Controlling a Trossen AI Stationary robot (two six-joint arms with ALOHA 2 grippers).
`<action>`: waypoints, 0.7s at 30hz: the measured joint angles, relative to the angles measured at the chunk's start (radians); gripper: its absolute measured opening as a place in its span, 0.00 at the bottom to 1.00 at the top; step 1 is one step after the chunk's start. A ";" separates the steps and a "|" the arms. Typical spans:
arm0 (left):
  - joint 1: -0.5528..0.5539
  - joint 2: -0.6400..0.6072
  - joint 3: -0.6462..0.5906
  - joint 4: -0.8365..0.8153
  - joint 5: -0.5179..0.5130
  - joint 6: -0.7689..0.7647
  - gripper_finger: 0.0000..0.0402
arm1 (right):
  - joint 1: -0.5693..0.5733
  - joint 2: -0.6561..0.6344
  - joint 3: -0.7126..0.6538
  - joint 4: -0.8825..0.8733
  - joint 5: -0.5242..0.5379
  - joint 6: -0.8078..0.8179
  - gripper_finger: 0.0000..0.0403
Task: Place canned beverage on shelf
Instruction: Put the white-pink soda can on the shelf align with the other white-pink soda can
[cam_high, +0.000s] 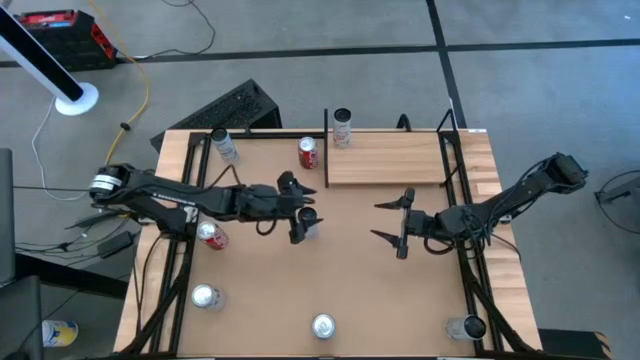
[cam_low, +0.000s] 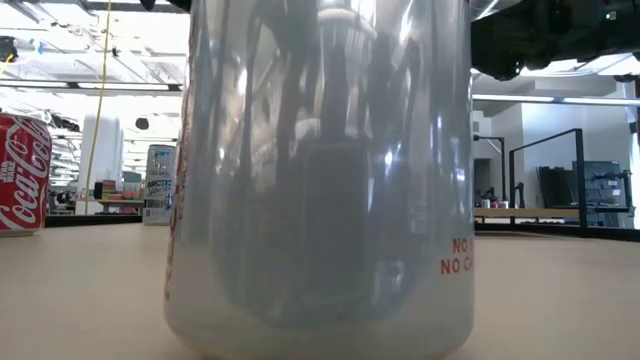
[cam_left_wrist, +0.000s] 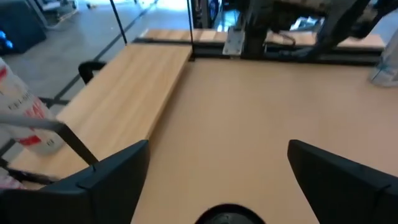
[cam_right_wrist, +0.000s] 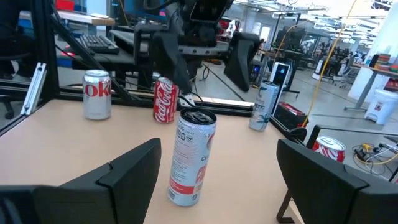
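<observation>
A slim white can stands upright on the table's middle. My left gripper is open just above and behind it, and the can's dark top shows low between the spread fingers. I see no finger touching the can. The shelf, a pale plank with a thin black rail at its left end, lies at the table's far side. One white-and-red can stands on its far left corner. My right gripper is open to the right of the slim can, pointing at it, with nothing between its fingers.
Other cans stand about the table: a red one left of the shelf, one far left, a red one and a silver one at the left, and two at the near edge. One of these fills the low view.
</observation>
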 joint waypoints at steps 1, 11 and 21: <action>0.000 0.010 -0.002 0.002 -0.001 -0.003 0.92 | 0.000 0.000 0.000 0.000 0.000 0.001 0.85; 0.000 0.069 -0.002 -0.022 -0.025 -0.051 0.92 | 0.000 0.000 0.000 -0.025 0.000 0.001 0.85; -0.011 0.069 -0.003 -0.068 -0.025 -0.072 0.92 | 0.000 0.000 0.000 -0.029 0.000 0.006 0.85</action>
